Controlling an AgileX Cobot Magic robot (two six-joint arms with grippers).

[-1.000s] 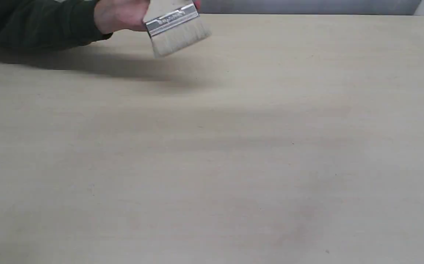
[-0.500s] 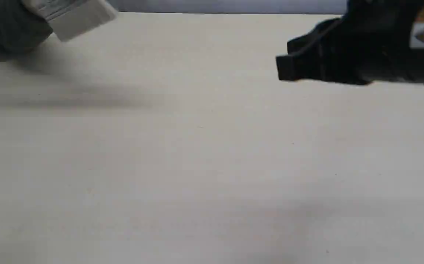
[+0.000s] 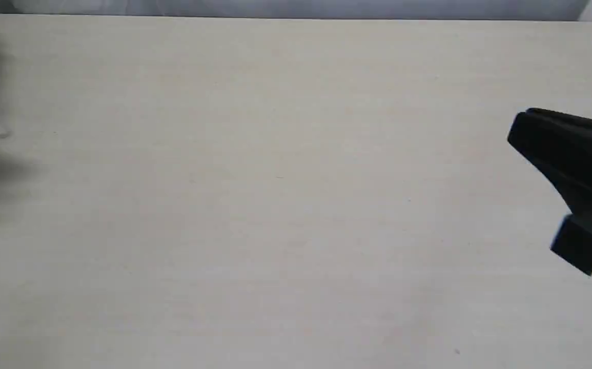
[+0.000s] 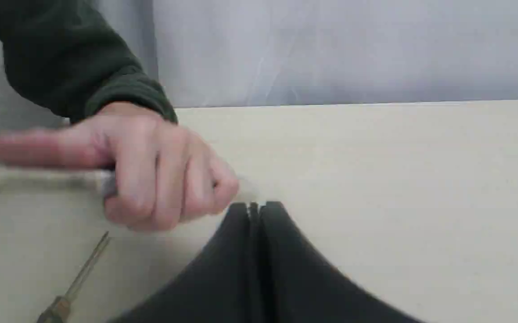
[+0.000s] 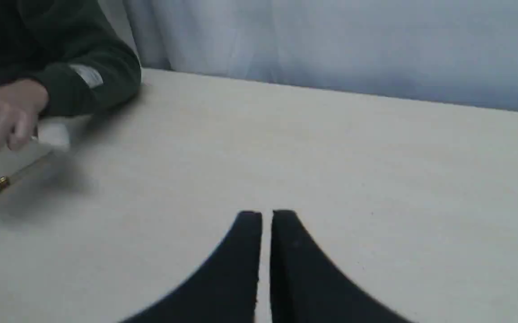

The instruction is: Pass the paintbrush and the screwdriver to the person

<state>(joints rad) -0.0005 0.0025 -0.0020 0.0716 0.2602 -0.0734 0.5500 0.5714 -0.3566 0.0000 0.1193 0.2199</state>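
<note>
**Brush in the person's hand, screwdriver lying on the desk**

I see a pale bare desk (image 3: 296, 205) in front of a grey curtain (image 4: 330, 54). At the far left the person (image 4: 160, 170), in a dark green sleeve, grips the paintbrush (image 4: 39, 177); it is blurred and clear of my arms. Just below that hand the screwdriver (image 4: 77, 278) lies flat on the desk, with its gold collar towards its black handle. My left jaws are pressed together on nothing. Well to the right, my right jaws hover with only a thin gap and are also empty.

I judge the brush delivered and the screwdriver too. That calls for no further grasp, only drawing back with the jaws shut.

A pale patch (image 5: 86, 75) on the sleeve is unreadable, and I can read no writing elsewhere.
</note>
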